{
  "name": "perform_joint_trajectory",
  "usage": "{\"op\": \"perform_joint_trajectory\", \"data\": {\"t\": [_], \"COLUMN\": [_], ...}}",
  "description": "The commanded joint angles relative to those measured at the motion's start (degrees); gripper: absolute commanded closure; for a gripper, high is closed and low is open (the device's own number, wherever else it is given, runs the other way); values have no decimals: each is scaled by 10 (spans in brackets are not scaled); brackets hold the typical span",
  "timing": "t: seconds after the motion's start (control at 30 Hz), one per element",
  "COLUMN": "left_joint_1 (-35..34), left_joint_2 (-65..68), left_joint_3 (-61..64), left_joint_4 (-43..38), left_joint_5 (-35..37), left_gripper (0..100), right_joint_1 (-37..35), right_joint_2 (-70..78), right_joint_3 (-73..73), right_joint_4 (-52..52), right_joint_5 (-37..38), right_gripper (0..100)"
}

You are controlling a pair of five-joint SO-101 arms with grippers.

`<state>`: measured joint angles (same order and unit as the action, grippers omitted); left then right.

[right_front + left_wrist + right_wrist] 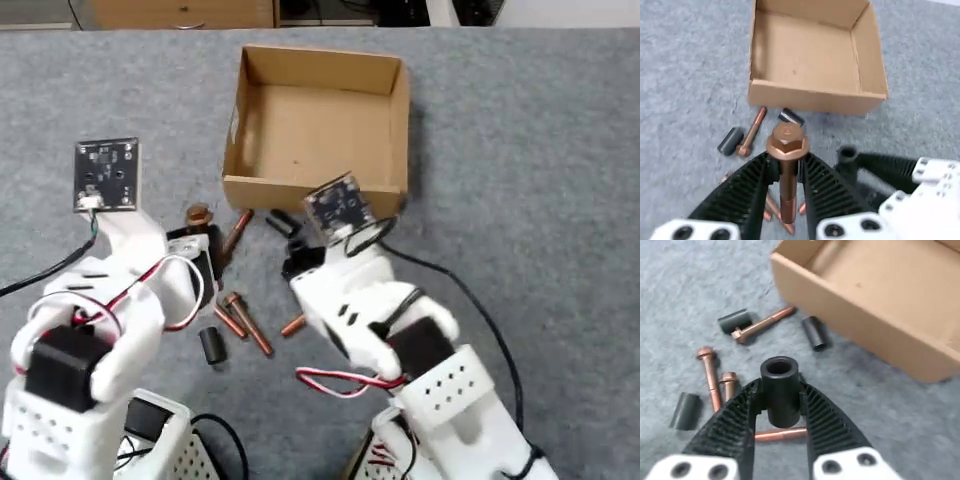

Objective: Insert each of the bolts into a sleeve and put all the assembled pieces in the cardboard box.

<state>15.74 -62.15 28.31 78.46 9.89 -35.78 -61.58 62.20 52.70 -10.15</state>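
Left gripper (786, 161) clamps copper-coloured hex-head bolt (785, 146) | right gripper (780, 388) grips black cylindrical sleeve (781, 400) (hollow end showing) | both near open brown cardboard box (300, 191).

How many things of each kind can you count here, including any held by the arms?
Bolts: 5, one in the left gripper
Sleeves: 4, one in the right gripper
Cardboard box: 1
Total: 10

White arms (352, 300), ribbed black grippers (786, 161)
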Motion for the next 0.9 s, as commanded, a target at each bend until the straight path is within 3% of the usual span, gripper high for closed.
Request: {"op": "perform_joint_trajectory", "data": {"t": [0.0, 0.27, 0.33, 0.47, 0.63, 0.87], "left_joint_1": [-5, -15, -26, -35, -35, -31], "left_joint_2": [-13, -10, -9, -9, -14, -15], "left_joint_3": [46, 96, 98, 92, 92, 102], "left_joint_4": [-91, -216, -230, -204, -173, -171], "left_joint_5": [-11, -2, 30, 85, 88, 89], "left_gripper": [982, 982, 982, 982, 982, 982], "right_joint_1": [-36, -89, -114, -129, -130, -129], "right_joint_2": [1, 1, 1, -1, -42, -106], "right_joint_3": [18, 29, 36, 51, 94, 126], "right_joint_4": [-33, -35, -39, -94, -156, -162], "right_joint_5": [-6, -77, -78, -74, -74, -74], "right_gripper": [998, 998, 998, 998, 998, 998]}}
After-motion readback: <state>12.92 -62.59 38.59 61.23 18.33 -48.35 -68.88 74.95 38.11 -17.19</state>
